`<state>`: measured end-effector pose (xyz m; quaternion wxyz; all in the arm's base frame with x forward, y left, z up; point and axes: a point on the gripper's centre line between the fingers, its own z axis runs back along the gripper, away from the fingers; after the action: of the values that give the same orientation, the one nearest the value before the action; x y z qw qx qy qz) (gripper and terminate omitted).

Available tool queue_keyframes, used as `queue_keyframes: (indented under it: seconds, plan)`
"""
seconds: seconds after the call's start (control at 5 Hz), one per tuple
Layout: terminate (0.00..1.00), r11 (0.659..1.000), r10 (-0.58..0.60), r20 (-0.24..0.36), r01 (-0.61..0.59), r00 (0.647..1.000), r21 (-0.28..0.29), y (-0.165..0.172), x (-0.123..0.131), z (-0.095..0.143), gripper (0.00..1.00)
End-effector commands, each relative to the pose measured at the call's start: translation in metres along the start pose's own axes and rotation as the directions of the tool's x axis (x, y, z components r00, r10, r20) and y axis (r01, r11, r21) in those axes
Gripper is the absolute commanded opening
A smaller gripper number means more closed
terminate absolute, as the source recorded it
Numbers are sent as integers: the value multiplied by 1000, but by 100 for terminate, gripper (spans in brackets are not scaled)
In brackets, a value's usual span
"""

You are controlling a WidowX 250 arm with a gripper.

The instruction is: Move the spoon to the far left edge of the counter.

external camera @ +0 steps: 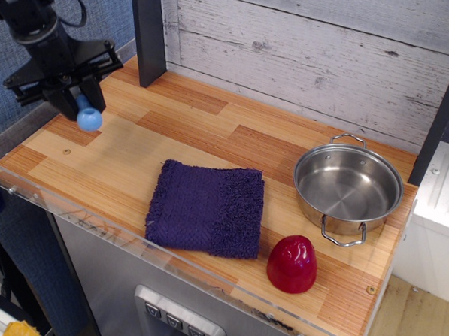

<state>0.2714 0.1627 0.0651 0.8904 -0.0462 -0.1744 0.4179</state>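
The black gripper hangs over the far left part of the wooden counter. It is shut on the spoon, whose light-blue knobby handle end sticks out below the fingers. The spoon's grey bowl is hidden inside the gripper. The handle end is just above the counter surface near the left edge; I cannot tell whether it touches.
A folded purple towel lies at the front middle. A steel pot stands at the right, with a red dome-shaped object in front of it. A dark post rises at the back left. A clear acrylic rim runs along the front edge.
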Motion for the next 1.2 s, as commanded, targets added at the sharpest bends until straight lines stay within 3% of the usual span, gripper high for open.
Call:
queue_keyframes:
  seconds: [0.0,0.4,0.8,1.0]
  plan:
    - [0,1000,-2,39,1,999,24,13,16,-13,0]
    - [0,998,-27,18,26,999,62,21,15,-30,0]
    - [0,996,-22,9,21,1000,91,22,11,-32,0]
    - [0,995,-18,-9,19,1000,94,22,9,-31,100]
